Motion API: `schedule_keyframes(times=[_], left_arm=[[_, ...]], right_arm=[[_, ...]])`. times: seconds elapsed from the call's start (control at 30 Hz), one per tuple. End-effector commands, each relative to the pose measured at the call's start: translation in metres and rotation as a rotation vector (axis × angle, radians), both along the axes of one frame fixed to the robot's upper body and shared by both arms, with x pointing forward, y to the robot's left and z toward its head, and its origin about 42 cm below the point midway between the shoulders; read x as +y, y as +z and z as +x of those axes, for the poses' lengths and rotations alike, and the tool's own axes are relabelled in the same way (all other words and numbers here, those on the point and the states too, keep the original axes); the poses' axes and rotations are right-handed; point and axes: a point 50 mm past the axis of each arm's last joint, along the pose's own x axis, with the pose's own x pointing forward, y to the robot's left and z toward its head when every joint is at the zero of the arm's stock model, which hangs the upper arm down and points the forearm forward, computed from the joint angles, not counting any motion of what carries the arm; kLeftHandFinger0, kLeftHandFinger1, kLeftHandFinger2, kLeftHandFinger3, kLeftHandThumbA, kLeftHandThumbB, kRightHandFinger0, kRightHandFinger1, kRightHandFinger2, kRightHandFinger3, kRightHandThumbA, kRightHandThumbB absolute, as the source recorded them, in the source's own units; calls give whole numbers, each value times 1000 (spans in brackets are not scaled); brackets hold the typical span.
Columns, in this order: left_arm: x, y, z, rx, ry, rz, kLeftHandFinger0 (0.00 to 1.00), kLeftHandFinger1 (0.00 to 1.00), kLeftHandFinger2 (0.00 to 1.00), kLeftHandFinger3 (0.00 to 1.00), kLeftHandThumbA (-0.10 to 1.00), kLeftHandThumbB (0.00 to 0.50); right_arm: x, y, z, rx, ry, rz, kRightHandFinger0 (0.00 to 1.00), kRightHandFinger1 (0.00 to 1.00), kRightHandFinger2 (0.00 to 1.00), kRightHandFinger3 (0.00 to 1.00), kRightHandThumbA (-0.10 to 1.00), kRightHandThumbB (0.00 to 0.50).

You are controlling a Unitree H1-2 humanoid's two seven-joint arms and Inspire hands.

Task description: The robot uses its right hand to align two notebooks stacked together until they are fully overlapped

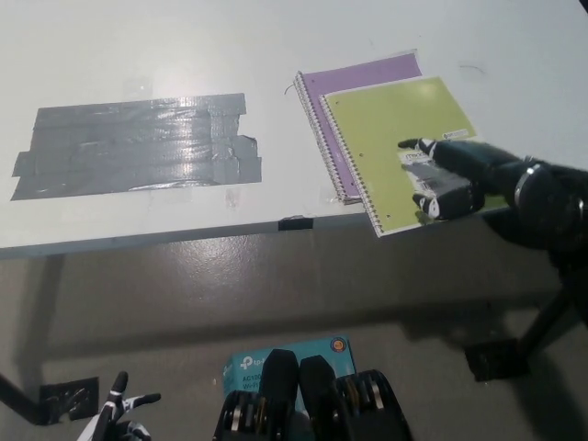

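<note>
Two notebooks offset | right hand (447,176) empty, loosely spread, above green notebook (386,138) (over purple notebook (354,78))

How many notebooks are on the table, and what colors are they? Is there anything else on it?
Green notebook: 1
Purple notebook: 1
Gray tape patch: 1
Total: 3 things on the table. The black right robot hand is over the green notebook.
</note>
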Motion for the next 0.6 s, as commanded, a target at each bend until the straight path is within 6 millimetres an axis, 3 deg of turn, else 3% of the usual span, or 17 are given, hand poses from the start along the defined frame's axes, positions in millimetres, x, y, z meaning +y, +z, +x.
schedule_keyframes(times=[0.0,0.23,0.37,0.4,0.47,0.57], left_arm=[[-2,11,3,-60,-43,22,74,171,230,726,1000,500],[-5,11,4,-74,-83,51,83,127,218,708,1000,500],[-5,11,5,-77,-94,53,90,137,226,722,1000,500],[-5,11,5,-75,-91,39,79,132,216,720,1000,500],[-7,10,4,-67,-89,33,77,135,223,727,1000,500],[-7,8,4,-70,-90,31,57,116,203,713,1000,500]], right_arm=[[4,6,3,-162,20,-101,1000,1000,1000,1000,582,280],[-1,-4,10,-268,24,-227,1000,1000,1000,1000,550,246],[0,-8,12,-293,20,-227,1000,1000,1000,1000,623,257],[2,-10,13,-293,25,-226,1000,1000,1000,1000,708,282],[4,-12,14,-281,27,-220,1000,1000,1000,1000,758,289],[10,-13,13,-263,37,-230,1000,1000,1000,1000,764,285]])
